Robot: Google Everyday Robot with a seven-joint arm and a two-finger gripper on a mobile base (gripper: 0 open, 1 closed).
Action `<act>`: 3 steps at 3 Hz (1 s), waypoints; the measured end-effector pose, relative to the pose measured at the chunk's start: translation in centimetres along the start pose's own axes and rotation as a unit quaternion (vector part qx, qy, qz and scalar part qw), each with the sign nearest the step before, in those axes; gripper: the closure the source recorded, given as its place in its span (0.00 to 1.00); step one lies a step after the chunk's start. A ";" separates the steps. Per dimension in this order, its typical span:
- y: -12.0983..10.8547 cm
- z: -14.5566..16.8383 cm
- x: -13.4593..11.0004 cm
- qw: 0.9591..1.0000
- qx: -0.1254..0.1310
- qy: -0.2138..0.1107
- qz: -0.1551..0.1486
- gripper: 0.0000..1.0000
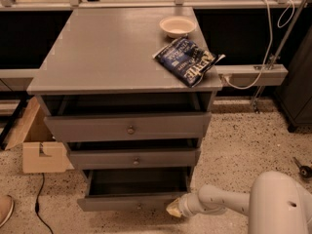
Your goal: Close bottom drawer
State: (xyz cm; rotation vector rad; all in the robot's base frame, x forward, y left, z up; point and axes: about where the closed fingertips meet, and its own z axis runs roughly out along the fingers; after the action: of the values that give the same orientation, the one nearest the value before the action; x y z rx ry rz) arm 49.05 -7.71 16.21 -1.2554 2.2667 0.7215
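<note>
Shows the bottom drawer (138, 188) pulled well out at the foot of a grey cabinet (107, 52), lowest of three; exposes its dark grey interior from above; carries a small round knob (140, 206) at the centre of the shallow front panel.

Places the gripper (174, 209) low in the view, at the right end of that front panel, right at the corner and seemingly touching it; offers only a pale yellowish tip, so impossible to tell whether spread or pressed together. Traces a white arm (219, 202) from there rightward to a rounded white body (282, 204) in the lower right corner.

Finds the middle drawer (134, 158) directly above and the top drawer (127, 126) above that; gives each a round centre knob and a dark gap along its upper edge.

On the cabinet's flat top, sets a pale bowl (177, 26) upright near the back right corner; lays a dark blue snack bag (187, 60) flat and askew at the front right, right up against the bowl, one corner reaching past the right edge.

To the left, on speckled floor (234, 150), leans a cardboard box (35, 147) beside the cabinet; runs a dark cable (38, 204) below it; catches the toe of a shoe (5, 209) at the frame's edge. To the right, holds a grey rail (251, 74) with a white cord (267, 38) looping up from it.
</note>
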 end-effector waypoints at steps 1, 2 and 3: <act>0.0 0.1 0.0 1.000 0.000 0.000 -0.001 1.00; -1.0 0.2 -0.4 0.998 0.028 -0.013 -0.047 1.00; -2.6 0.1 -1.4 0.993 0.062 -0.036 -0.097 1.00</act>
State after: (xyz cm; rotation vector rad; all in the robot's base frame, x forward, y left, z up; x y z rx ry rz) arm 51.98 -7.97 16.42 -1.3457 2.0628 0.5378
